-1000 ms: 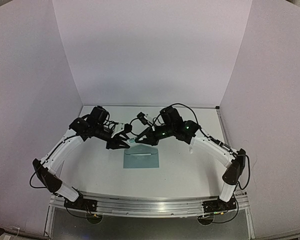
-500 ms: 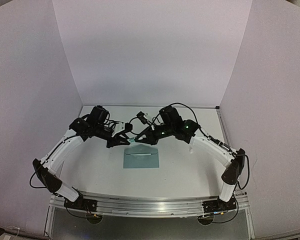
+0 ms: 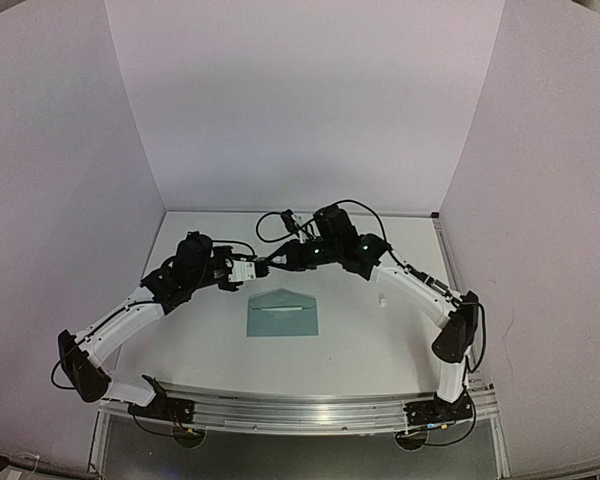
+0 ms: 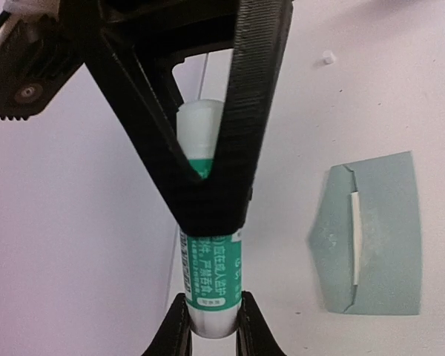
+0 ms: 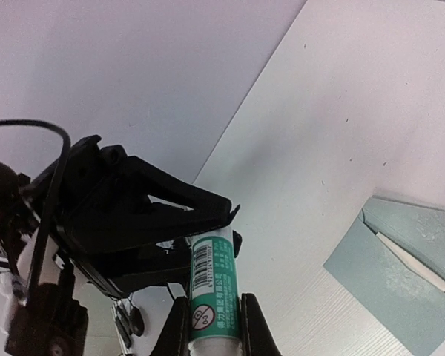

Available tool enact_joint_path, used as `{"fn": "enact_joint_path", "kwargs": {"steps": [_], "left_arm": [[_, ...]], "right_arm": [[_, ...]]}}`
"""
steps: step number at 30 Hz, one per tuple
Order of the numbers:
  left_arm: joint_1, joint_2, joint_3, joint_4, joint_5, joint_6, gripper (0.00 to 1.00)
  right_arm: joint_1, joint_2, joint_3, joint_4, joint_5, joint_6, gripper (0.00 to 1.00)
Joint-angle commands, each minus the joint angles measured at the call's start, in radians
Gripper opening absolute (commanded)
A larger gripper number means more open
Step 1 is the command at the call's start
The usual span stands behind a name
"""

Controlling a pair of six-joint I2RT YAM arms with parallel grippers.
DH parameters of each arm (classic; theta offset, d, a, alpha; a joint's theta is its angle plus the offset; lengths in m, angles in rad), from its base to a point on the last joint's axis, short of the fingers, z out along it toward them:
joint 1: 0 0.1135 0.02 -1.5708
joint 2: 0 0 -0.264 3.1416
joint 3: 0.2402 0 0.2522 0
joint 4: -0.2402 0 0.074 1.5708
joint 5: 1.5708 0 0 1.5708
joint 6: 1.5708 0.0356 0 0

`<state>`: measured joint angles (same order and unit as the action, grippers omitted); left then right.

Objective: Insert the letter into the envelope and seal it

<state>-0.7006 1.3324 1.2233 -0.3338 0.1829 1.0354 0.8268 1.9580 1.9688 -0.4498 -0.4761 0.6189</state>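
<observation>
Glue stick [image 4: 210,271] hangs clenched between left end effector [image 4: 211,326] and right end effector [image 5: 211,330] above the desk [image 4: 400,96]; envelope [image 4: 386,245] lies open below, letter [image 4: 355,237] peeking from inside. Uneven pulling could fling the stick loose.

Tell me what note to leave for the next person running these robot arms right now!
Left gripper: shut on one end of the green-and-white plastic glue stick.
Right gripper: shut on the same stick's other end, which is held in the air between the arms.
The teal paper envelope lies flat on the white table with its triangular flap open.
A pale strip in its mouth is probably the edge of the paper letter; no letter lies elsewhere.
Done: the letter seems to be inside.
Left: glue the flap, fold it down, press it shut.
</observation>
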Motion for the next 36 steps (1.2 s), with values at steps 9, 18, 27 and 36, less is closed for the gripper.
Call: {"fn": "enact_joint_path", "kwargs": {"steps": [9, 18, 27, 36], "left_arm": [[-0.053, -0.085, -0.186, 0.500, -0.099, 0.467, 0.00], [0.038, -0.136, 0.001, 0.203, 0.083, -0.131, 1.00], [0.125, -0.198, 0.001, 0.321, 0.547, -0.317, 0.96], [0.125, -0.106, 0.136, 0.395, 0.642, -0.525, 0.83]], "right_arm": [[-0.017, 0.010, -0.062, 0.155, 0.005, 0.220, 0.00], [-0.104, -0.119, -0.179, 0.437, -0.187, 0.186, 0.00], [-0.128, -0.100, -0.200, 0.922, -0.475, 0.391, 0.00], [-0.088, -0.068, -0.141, 1.058, -0.585, 0.431, 0.00]]}}
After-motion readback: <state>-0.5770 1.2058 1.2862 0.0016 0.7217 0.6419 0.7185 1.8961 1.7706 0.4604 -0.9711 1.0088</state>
